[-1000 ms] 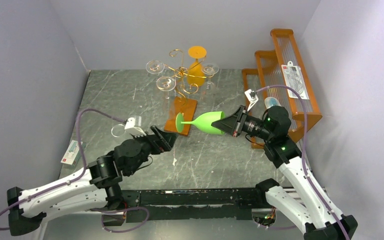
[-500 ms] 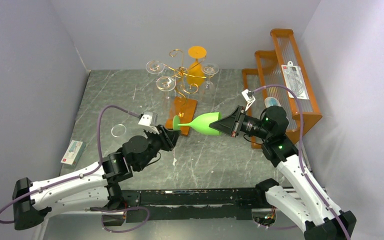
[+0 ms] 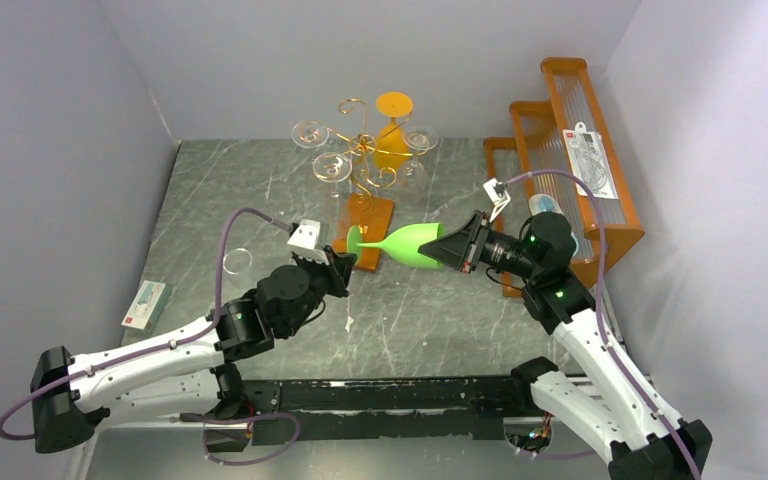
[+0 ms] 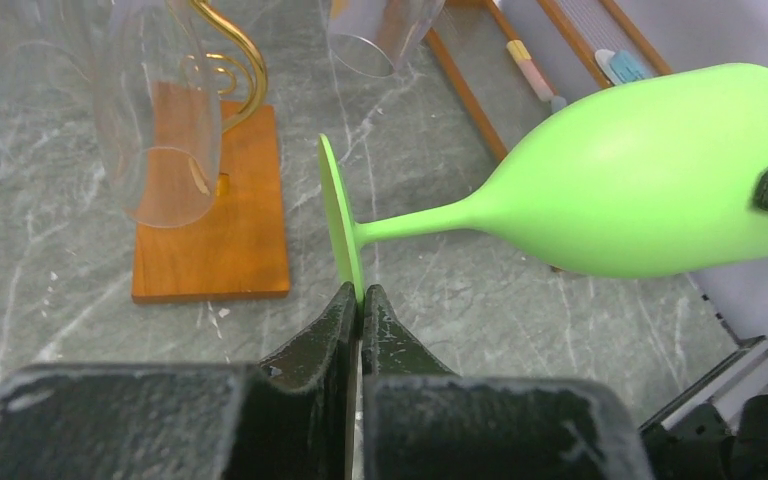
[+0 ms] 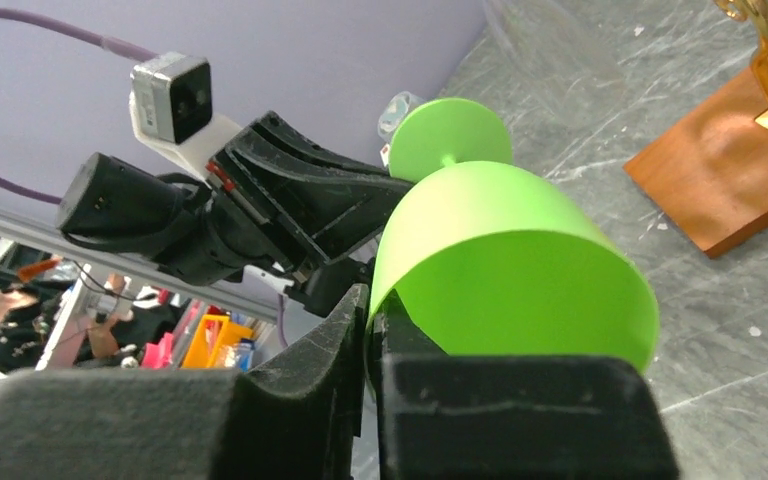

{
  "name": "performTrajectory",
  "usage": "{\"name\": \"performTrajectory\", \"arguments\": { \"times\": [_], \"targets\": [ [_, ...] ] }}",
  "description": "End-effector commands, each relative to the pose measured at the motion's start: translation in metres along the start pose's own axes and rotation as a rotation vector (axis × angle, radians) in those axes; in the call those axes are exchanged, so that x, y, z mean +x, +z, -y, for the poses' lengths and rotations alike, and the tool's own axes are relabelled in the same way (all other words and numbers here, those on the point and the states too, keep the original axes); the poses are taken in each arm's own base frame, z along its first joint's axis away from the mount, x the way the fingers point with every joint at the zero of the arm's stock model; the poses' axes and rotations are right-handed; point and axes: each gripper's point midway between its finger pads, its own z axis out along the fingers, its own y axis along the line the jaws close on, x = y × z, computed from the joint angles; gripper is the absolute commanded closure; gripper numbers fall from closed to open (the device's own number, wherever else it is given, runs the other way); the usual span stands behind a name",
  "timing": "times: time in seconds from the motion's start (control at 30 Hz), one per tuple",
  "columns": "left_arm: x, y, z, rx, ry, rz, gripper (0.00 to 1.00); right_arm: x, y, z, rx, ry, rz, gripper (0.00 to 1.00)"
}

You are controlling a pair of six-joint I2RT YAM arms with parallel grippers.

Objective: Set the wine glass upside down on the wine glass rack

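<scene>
Two pinches hold the glass [image 3: 410, 245]: right gripper [image 5: 368, 305] on the bowl rim, left gripper [image 4: 360, 298] on the foot's edge. Smooth, seemingly light; thin edges may slip.

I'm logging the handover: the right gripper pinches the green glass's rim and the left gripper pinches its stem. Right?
Not quite. The left gripper pinches the edge of the foot of the green glass, not its stem, as the left wrist view shows. The right gripper does pinch the rim.
</scene>
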Motion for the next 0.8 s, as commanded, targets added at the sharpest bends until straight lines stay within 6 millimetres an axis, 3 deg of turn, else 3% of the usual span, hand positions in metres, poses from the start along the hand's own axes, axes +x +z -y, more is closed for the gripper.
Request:
{"name": "performTrajectory", "arguments": {
  "times": [0.0,0.1,0.17,0.3,0.47,0.63,0.77],
  "targets": [
    [-0.026,0.0,0.013,0.047,0.062,0.064,0.95,0.013,-0.003,0.007,0.041,0.013,-0.038,0.75],
    [-0.028,-0.001,0.012,0.053,0.125,0.069,0.95,0.01,-0.009,0.014,0.108,-0.023,-0.013,0.37],
    [-0.029,-0.001,0.01,0.049,0.179,0.065,0.95,0.007,-0.014,0.013,0.131,-0.052,0.006,0.3],
    [-0.026,0.001,0.008,0.034,0.302,0.013,0.95,0.0,-0.025,0.015,0.222,-0.092,0.018,0.25],
    [-0.019,0.001,0.017,0.114,0.44,-0.041,0.95,-0.014,-0.041,0.035,0.426,-0.175,-0.006,0.25],
    [-0.01,-0.009,0.039,0.31,0.599,-0.072,0.95,-0.037,-0.044,-0.004,0.311,-0.361,0.033,0.23],
    [-0.01,-0.015,0.048,0.383,0.636,-0.054,0.95,-0.024,-0.028,-0.012,0.175,-0.364,-0.043,0.23]
  ]
}}
